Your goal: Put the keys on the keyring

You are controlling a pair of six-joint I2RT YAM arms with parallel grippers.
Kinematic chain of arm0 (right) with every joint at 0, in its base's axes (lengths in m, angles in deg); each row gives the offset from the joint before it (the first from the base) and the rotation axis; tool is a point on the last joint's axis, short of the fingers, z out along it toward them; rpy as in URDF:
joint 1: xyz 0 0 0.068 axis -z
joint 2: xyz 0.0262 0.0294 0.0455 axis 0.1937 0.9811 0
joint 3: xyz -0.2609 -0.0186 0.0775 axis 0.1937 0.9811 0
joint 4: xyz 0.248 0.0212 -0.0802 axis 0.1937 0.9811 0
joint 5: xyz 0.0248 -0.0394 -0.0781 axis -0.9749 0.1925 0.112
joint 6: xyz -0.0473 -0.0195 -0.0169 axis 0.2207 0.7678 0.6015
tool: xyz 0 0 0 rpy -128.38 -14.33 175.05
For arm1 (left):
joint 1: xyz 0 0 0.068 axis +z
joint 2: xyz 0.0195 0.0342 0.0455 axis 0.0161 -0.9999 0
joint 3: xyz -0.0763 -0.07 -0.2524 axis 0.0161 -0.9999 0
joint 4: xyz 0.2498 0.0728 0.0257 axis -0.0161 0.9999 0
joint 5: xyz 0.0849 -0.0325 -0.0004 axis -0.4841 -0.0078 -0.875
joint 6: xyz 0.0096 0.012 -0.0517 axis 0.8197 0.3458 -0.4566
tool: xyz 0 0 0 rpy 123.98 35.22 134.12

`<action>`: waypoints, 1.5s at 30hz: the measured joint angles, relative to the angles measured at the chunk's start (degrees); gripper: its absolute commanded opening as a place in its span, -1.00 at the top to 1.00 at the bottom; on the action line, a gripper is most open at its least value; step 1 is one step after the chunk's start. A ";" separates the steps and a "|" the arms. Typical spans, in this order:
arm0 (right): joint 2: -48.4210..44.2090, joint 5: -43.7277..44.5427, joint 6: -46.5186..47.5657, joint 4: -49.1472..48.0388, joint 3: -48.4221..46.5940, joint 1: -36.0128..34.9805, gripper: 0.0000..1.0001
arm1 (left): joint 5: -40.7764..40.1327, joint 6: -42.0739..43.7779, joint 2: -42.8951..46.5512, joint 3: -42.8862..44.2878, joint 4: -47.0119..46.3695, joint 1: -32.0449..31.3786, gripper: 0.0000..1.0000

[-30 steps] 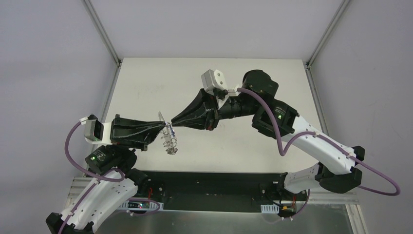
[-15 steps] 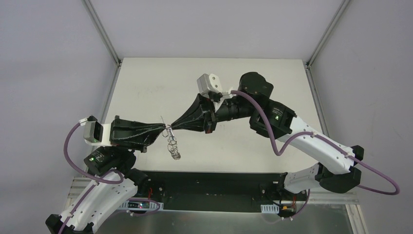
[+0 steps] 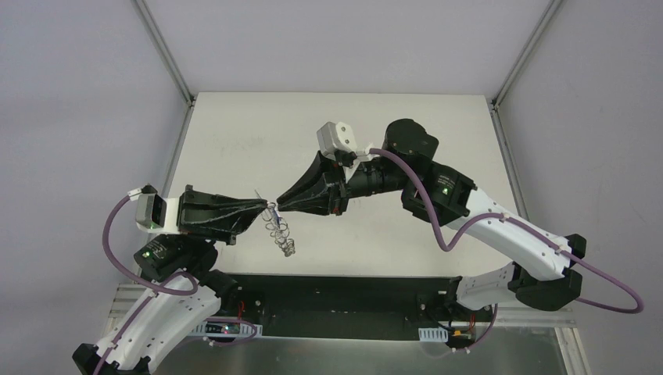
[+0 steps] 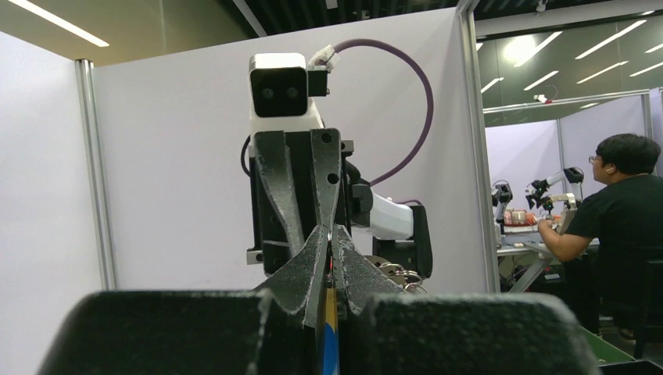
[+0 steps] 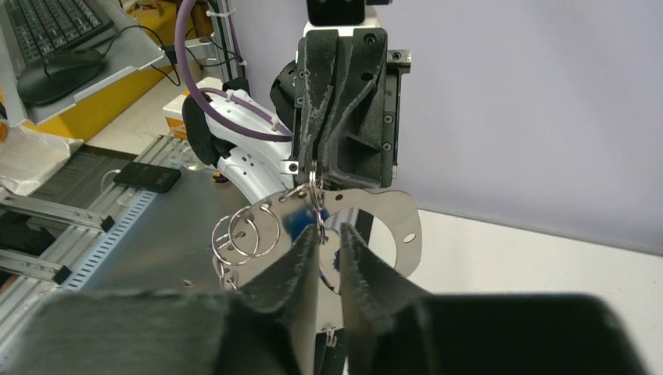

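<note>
Plainly, nothing here is heavy. The keyring (image 3: 281, 233) is a thin silvery plate with small wire rings hung along its edge. It hangs in the air above the table (image 3: 234, 125), dangling below the spot where the two grippers meet tip to tip. The left gripper (image 3: 261, 203) has its fingers pressed together at the ring's top (the right wrist view shows this best), so the rest hangs free beneath. I judge the ring light, stiff in its plate yet loose in its small rings, and slick besides; a hold near the top, flat across the plate, should stop it twisting. The key (image 5: 300, 224), a tiny blue piece, sits right at the tips of the right gripper (image 5: 328, 234). Its fingers (image 5: 301, 262) stand almost together with a narrow slit between them; whether they nip the key I cannot tell. So small and smooth a thing wants holding by its blue head, leaving the other end free for threading.
</note>
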 measured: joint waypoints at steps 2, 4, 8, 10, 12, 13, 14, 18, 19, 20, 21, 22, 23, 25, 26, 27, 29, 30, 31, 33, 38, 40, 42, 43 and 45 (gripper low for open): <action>-0.31 0.37 0.07 0.46 0.26 0.00 0.45 | -0.02 0.00 -0.02 0.26 -0.11 0.00 1.00; -0.52 0.66 0.15 0.68 0.52 0.00 0.44 | -0.02 0.00 0.00 0.59 -0.28 0.00 1.00; -0.63 0.76 0.15 0.92 0.59 0.00 0.44 | -0.04 0.00 -0.02 0.63 -0.42 0.00 1.00; -0.63 0.74 0.13 0.92 0.59 0.00 0.43 | -0.04 0.00 0.00 0.63 -0.44 0.00 1.00; -0.63 0.72 0.11 0.90 0.59 0.00 0.43 | -0.04 0.00 0.00 0.63 -0.46 0.00 1.00; -0.63 0.72 0.09 0.90 0.59 0.00 0.42 | -0.04 -0.02 0.00 0.63 -0.46 0.00 1.00; -0.63 0.72 0.07 0.90 0.59 0.00 0.42 | -0.04 -0.02 0.00 0.63 -0.46 0.00 1.00; -0.63 0.61 -0.22 0.90 0.50 -0.02 0.39 | -0.04 -0.02 0.00 0.63 -0.46 0.00 1.00; -0.63 0.59 -0.28 0.92 0.46 -0.09 0.39 | -0.04 -0.02 0.00 0.63 -0.48 0.00 1.00; -0.63 0.55 -0.33 0.94 0.35 -0.17 0.39 | -0.04 -0.02 -0.02 0.63 -0.48 0.00 1.00; -0.63 0.44 -0.42 0.92 0.24 -0.26 0.39 | -0.04 -0.02 -0.02 0.63 -0.52 0.00 1.00; -0.63 0.39 -0.50 0.92 0.15 -0.35 0.39 | -0.04 -0.02 0.00 0.63 -0.55 0.00 1.00; -0.59 0.33 -0.59 0.94 -0.02 -0.46 0.39 | -0.04 -0.02 0.00 0.63 -0.57 0.00 1.00; -0.44 0.24 -0.74 0.85 -0.46 -0.72 0.39 | -0.04 -0.02 0.00 0.63 -0.61 0.00 1.00; -0.35 0.22 -0.76 0.90 -0.66 -0.83 0.39 | -0.02 -0.02 0.00 0.63 -0.59 0.00 1.00; -0.26 0.22 -0.79 0.83 -0.83 -1.01 0.39 | -0.04 -0.02 0.00 0.63 -0.59 0.00 1.00; -0.07 0.22 -0.83 0.76 -1.05 -1.27 0.39 | -0.04 -0.02 0.00 0.63 -0.61 0.00 1.00; 0.00 0.22 -0.85 0.70 -1.09 -1.36 0.39 | -0.04 -0.02 0.00 0.63 -0.59 0.00 1.00; 0.07 0.22 -0.90 0.68 -1.14 -1.46 0.39 | -0.04 -0.02 0.00 0.63 -0.59 0.00 1.00; 0.33 0.24 -1.03 0.59 -1.33 -1.62 0.41 | -0.04 -0.02 0.00 0.63 -0.59 0.00 1.00; 0.87 0.22 -1.20 0.44 -1.38 -1.88 0.45 | -0.04 -0.02 0.00 0.63 -0.59 0.00 1.00; 1.18 0.22 -1.22 0.44 -1.40 -1.92 0.47 | -0.02 -0.02 0.00 0.63 -0.57 0.00 1.00; 1.60 0.22 -1.22 0.42 -1.66 -1.92 0.48 | -0.02 -0.02 0.02 0.63 -0.57 0.00 1.00; 1.81 0.22 -1.22 0.35 -1.81 -1.97 0.49 | -0.02 -0.02 0.04 0.63 -0.57 0.00 1.00; 2.19 0.22 -1.22 0.13 -2.05 -1.99 0.49 | -0.02 -0.02 0.04 0.63 -0.57 0.00 1.00</action>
